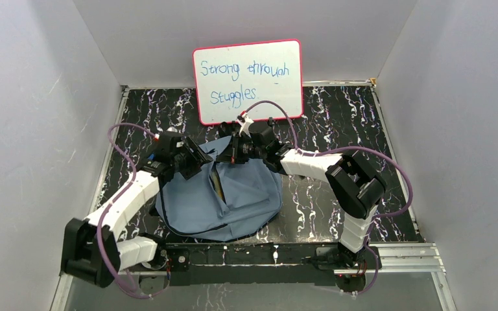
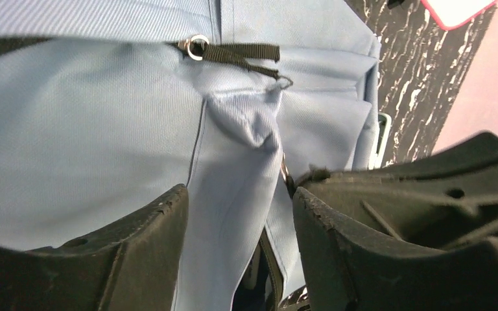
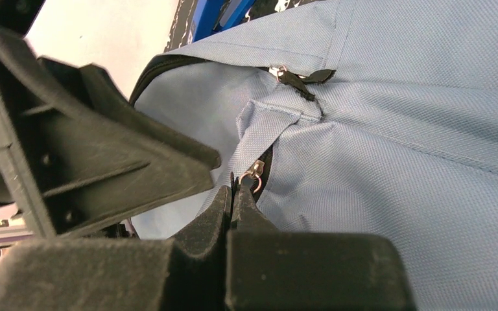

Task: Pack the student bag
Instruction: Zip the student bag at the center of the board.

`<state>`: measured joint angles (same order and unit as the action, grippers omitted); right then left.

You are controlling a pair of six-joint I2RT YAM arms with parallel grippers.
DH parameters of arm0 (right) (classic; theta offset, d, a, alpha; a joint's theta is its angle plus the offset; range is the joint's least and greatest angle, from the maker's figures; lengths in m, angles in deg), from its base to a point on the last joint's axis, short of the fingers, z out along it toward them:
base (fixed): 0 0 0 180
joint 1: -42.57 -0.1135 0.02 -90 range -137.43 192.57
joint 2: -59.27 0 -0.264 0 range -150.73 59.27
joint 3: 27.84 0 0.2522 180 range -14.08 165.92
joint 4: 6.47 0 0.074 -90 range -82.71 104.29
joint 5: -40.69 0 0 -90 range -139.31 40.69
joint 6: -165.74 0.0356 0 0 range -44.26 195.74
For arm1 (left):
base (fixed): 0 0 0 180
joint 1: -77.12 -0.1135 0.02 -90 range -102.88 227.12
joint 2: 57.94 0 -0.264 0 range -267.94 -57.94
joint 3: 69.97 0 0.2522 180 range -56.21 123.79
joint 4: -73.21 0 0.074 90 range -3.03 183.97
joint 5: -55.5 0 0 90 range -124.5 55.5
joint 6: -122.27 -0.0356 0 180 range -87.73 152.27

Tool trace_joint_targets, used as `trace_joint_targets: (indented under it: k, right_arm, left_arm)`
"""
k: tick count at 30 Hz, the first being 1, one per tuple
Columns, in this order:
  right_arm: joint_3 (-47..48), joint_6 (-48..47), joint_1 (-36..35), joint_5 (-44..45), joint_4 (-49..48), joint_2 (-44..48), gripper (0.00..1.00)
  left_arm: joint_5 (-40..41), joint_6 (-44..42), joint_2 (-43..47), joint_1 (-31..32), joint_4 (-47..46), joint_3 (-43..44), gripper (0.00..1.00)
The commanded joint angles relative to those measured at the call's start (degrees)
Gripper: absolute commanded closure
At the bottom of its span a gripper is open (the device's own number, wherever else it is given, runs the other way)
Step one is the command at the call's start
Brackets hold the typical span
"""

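Observation:
The student bag (image 1: pixel 233 201) lies flat in the middle of the table, grey-blue, with a zipper slit (image 1: pixel 217 181) gaping along its top. My left gripper (image 1: pixel 201 159) is at the bag's far left edge. In the left wrist view it (image 2: pixel 240 194) stands open, with a raised fold of bag fabric (image 2: pixel 233 168) running between its fingers. My right gripper (image 1: pixel 233 152) is at the bag's far edge, facing the left one. In the right wrist view it (image 3: pixel 237 191) is shut on the tab of a metal zipper pull (image 3: pixel 253 173).
A pink-framed whiteboard (image 1: pixel 246 81) with blue writing leans on the back wall, just behind both grippers. White walls close in the left, right and back. A short black zipper-pull tab with a metal ring (image 2: pixel 198 46) lies on the bag. A metal rail (image 1: pixel 402 256) lines the near edge.

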<state>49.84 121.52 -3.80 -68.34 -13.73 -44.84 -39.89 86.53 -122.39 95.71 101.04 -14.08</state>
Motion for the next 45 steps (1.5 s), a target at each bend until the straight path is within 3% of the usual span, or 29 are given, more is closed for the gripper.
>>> trace_joint_targets:
  k: [1, 11, 19, 24, 32, 45]
  right_arm:
    - [0.5, -2.0, -0.5, -2.6, -1.7, 3.6, 1.00]
    - [1.4, -3.1, -0.6, -3.0, -1.3, 3.5, 1.00]
    - [2.6, -4.1, -0.6, -3.5, -0.6, 3.1, 1.00]
    - [3.3, -5.0, -0.6, -3.3, 0.5, 3.0, 1.00]
    - [4.0, -8.2, -0.6, -2.8, 3.3, 3.6, 1.00]
    - [8.2, -14.6, -2.9, -6.6, 10.0, 5.5, 1.00]
  left_arm:
    - [0.5, -1.9, -5.9, -0.8, -0.4, 5.8, 0.41]
    - [-2.7, -4.6, -14.7, -1.2, -1.9, 9.7, 0.43]
    - [-3.2, -7.3, -18.0, -1.4, -1.7, 11.2, 0.52]
    - [-4.3, -8.3, -19.4, -1.5, -1.8, 12.9, 0.65]
    - [-4.3, -10.2, -19.5, -1.7, 0.4, 15.1, 1.00]
    - [-2.6, -10.8, -23.4, -3.7, 6.5, 23.0, 1.00]
